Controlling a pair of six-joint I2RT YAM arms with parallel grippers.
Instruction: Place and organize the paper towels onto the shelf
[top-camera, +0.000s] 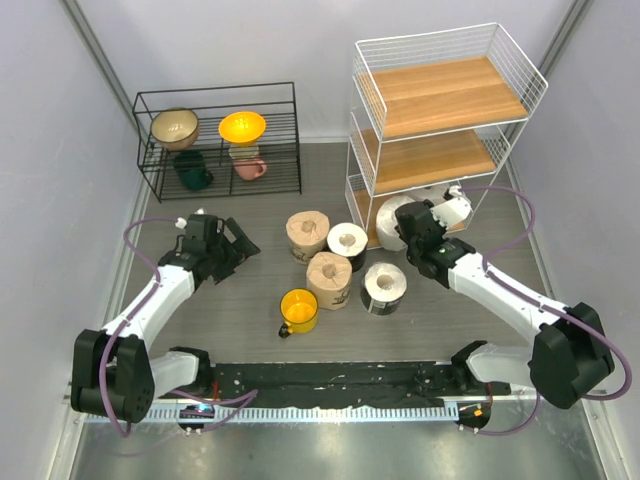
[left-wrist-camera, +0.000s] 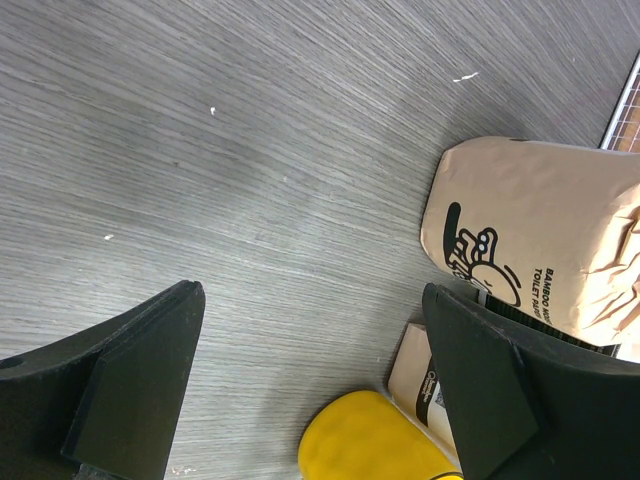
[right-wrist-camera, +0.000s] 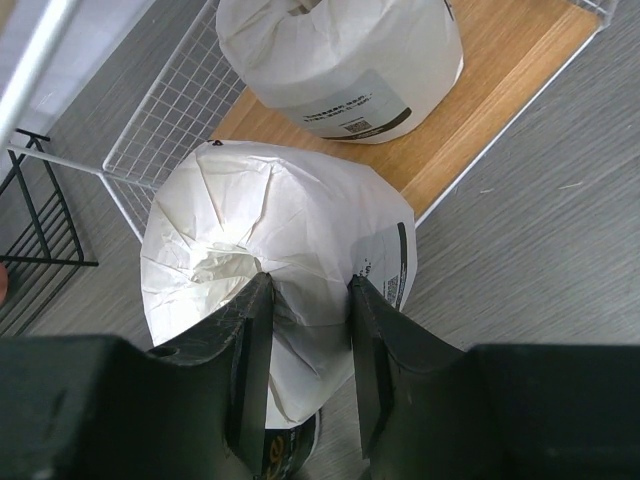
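My right gripper (top-camera: 407, 226) is shut on a white paper towel roll (right-wrist-camera: 290, 230): one finger sits in its core and the other outside its wall. It holds the roll at the front of the shelf's (top-camera: 440, 110) bottom level. Another white roll (right-wrist-camera: 340, 60) lies on the bottom wooden board (right-wrist-camera: 500, 90). Two tan rolls (top-camera: 307, 234) (top-camera: 330, 278), a white roll (top-camera: 347, 240) and a dark-wrapped white roll (top-camera: 384, 288) stand on the table. My left gripper (top-camera: 236, 250) is open and empty, left of the tan rolls; the left wrist view shows two tan rolls (left-wrist-camera: 540, 230).
A yellow mug (top-camera: 298, 310) stands in front of the tan rolls and shows in the left wrist view (left-wrist-camera: 375, 440). A low black wire rack (top-camera: 220, 140) with bowls and mugs stands at the back left. The shelf's upper two boards carry nothing.
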